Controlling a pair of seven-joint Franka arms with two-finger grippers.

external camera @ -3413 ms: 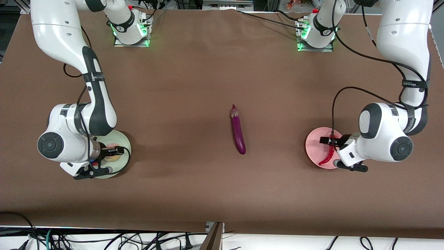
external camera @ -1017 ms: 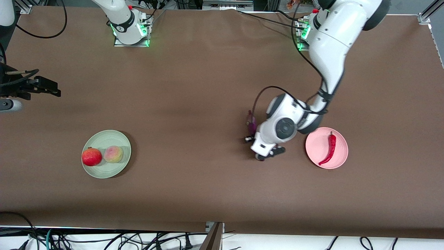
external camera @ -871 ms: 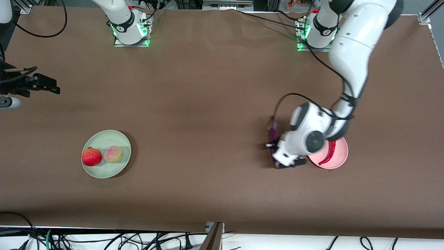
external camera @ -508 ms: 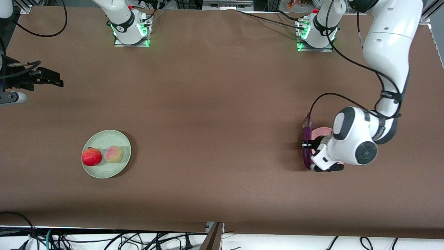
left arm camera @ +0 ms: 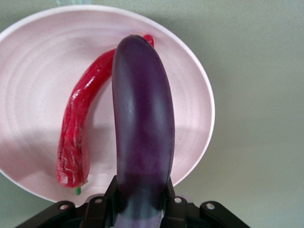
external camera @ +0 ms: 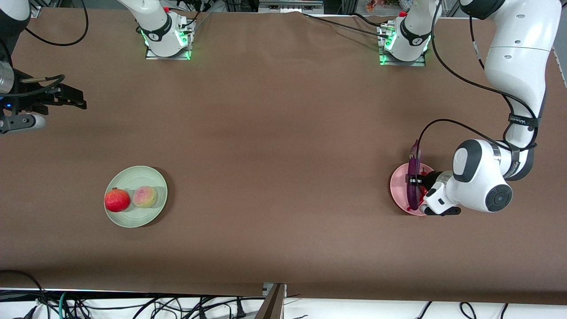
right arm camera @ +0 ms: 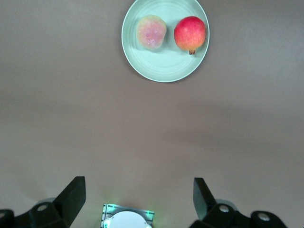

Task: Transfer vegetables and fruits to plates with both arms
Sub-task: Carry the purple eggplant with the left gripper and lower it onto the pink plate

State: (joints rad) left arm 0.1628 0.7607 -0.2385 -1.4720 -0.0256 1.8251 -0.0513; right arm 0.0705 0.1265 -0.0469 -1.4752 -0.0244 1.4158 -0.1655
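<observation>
Key relation: we found the eggplant (external camera: 414, 179) held in the air directly over the pink plate (external camera: 398, 188), so the coming move, in our judgement, was a straight lowering and release with no sideways travel needed.
Long axis: the eggplant ran from its stem end, pointing toward the robots' bases, to its rounded end nearer the front camera; it lay roughly parallel to the chili (left arm camera: 78, 128) already on the pink plate.
Clearance: in the left wrist view the eggplant (left arm camera: 142, 123) overlapped the chili's tip; we could not tell how high it hung above the plate.
Left gripper (external camera: 417, 181): closed on the eggplant, gripping it about midway along its length, over the pink plate.
Right gripper (external camera: 66, 99): fingers spread wide, holding nothing, waiting in the air over bare table toward the right arm's end, well apart from the pink plate.
Nearer arm: the left arm, beyond question.
Eggplant appearance: long, slender, glossy dark purple, smooth skin; likely to slip or roll once let go, in our view.
Chili appearance: curved, red, wrinkled, with a short green stem.
Green plate (external camera: 153, 177): well apart from the pink plate, carrying the pomegranate (external camera: 117, 200) and the peach (external camera: 145, 196) side by side.
Risk noted: the eggplant appeared longer than the plate's width, so an end might overhang the rim.
</observation>
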